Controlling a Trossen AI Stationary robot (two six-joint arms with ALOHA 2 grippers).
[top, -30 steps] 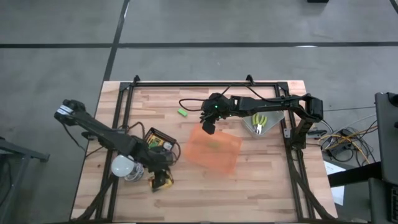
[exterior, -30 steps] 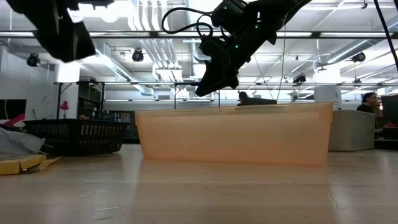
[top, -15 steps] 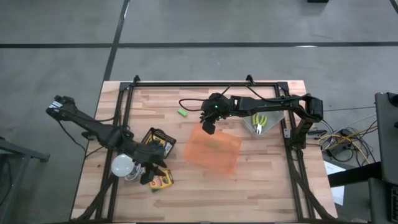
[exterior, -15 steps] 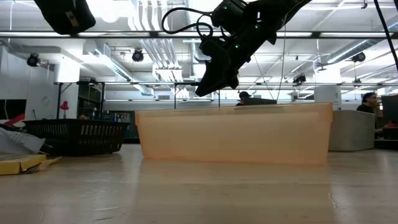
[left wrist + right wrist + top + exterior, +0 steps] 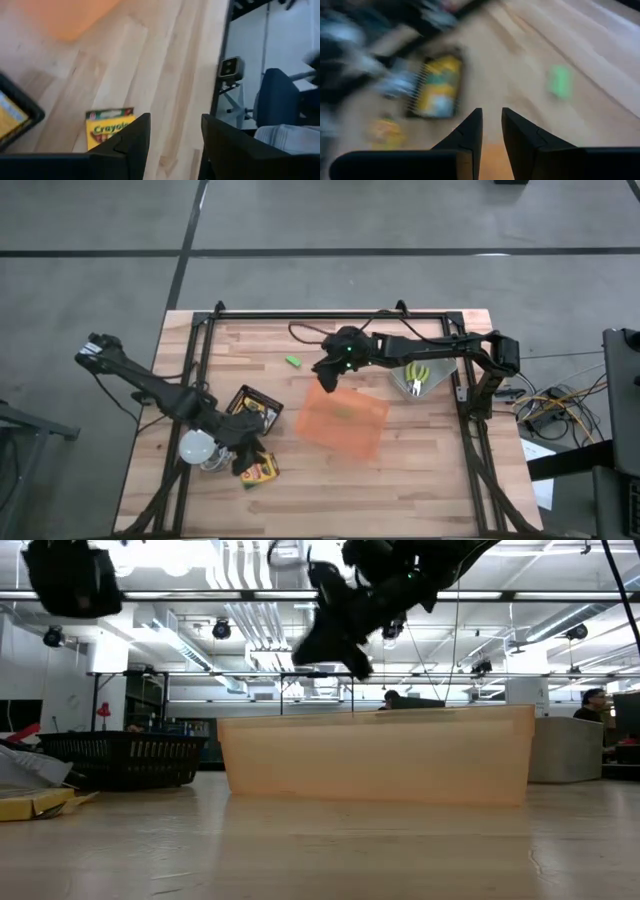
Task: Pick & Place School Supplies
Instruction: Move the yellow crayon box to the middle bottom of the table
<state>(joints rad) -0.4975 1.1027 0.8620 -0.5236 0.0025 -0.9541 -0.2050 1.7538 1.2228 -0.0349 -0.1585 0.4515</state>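
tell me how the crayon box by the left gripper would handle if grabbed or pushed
The crayon box lies flat on the wood, so it should slide, not roll or tip. It looks like thin card, probably light and easy to crush. The open left gripper hovers above it, not touching.

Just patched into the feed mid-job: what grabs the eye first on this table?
The translucent orange plastic tray at the table's middle stands out first, with the right gripper hanging over its far-left corner, fingers nearly together and empty. Next, toward the front left, the left gripper hovers open over a small yellow-and-green crayon box, beside a white round bulb. A lone bright green block lies behind the tray.
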